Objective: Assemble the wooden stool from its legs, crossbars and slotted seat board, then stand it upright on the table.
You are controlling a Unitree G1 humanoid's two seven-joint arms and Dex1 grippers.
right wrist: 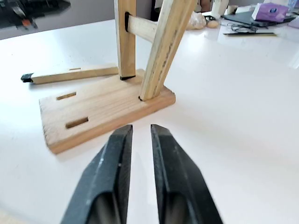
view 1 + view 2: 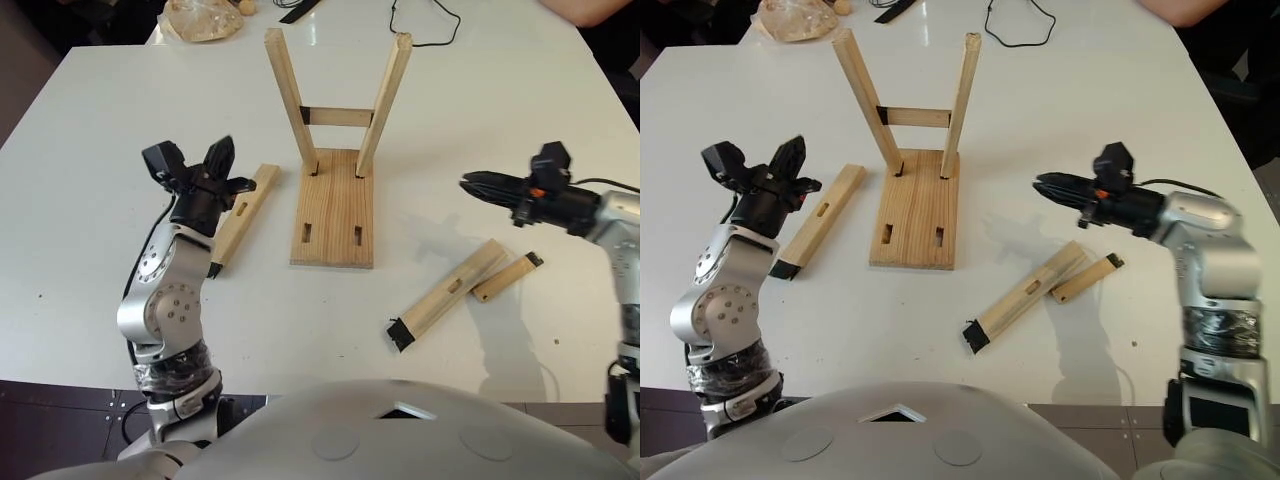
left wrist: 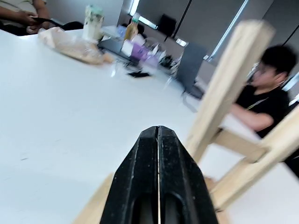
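The slotted seat board (image 2: 333, 205) lies flat at the table's middle. Two legs (image 2: 290, 95) stand in its far slots, joined by a crossbar (image 2: 338, 117); the two near slots are empty. A loose leg (image 2: 243, 215) lies left of the board, and my left gripper (image 2: 224, 148) hovers shut and empty just beside it. Another loose leg (image 2: 447, 293) and a short crossbar (image 2: 505, 277) lie at the front right. My right gripper (image 2: 470, 184) hangs above the table right of the board, pointing at it, its fingers (image 1: 119, 140) a narrow gap apart with nothing between them.
A crumpled clear bag (image 2: 203, 18) sits at the table's far left edge. A black cable (image 2: 425, 25) lies at the far middle. Bare white tabletop (image 2: 90, 150) stretches to the left and in front of the board.
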